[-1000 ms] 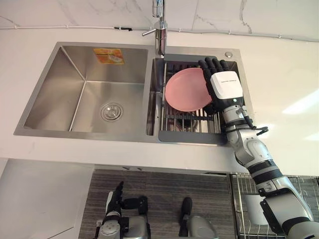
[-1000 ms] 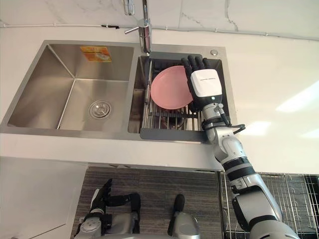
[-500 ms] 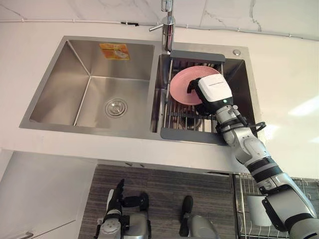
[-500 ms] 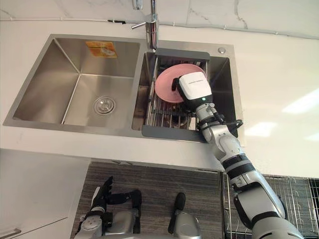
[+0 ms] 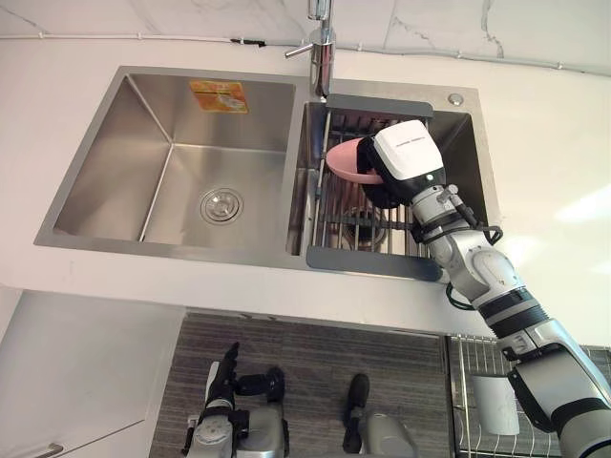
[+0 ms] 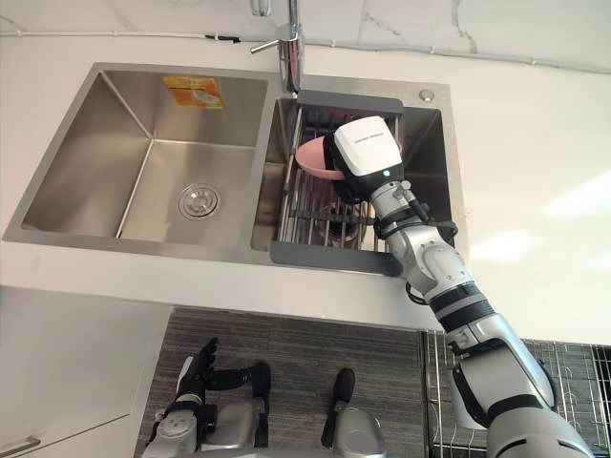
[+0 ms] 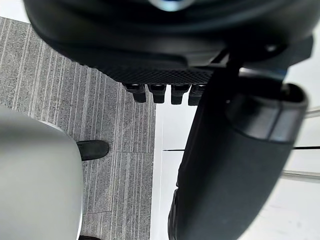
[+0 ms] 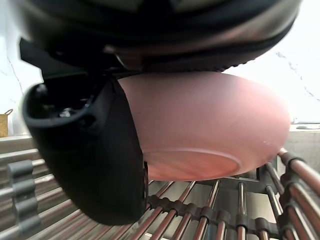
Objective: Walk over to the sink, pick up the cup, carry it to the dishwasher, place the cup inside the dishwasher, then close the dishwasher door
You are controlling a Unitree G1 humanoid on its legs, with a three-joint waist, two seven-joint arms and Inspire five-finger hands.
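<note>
Steel sink (image 5: 105,172), rack (image 5: 358,224) in rt basin; right hand (image 5: 406,162) grasps pink bowl (image 5: 346,160) over rack. Left hand (image 5: 221,382) relaxed, low nr floor (image 5: 315,353).

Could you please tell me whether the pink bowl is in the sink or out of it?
In: the bowl is over the rack in the sink, right basin, gripped by the right hand.

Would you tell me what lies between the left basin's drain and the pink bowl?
In the left eye view: bare steel floor from the drain to the divider, then the rack's rim. The right hand holds the bowl over the rack.
</note>
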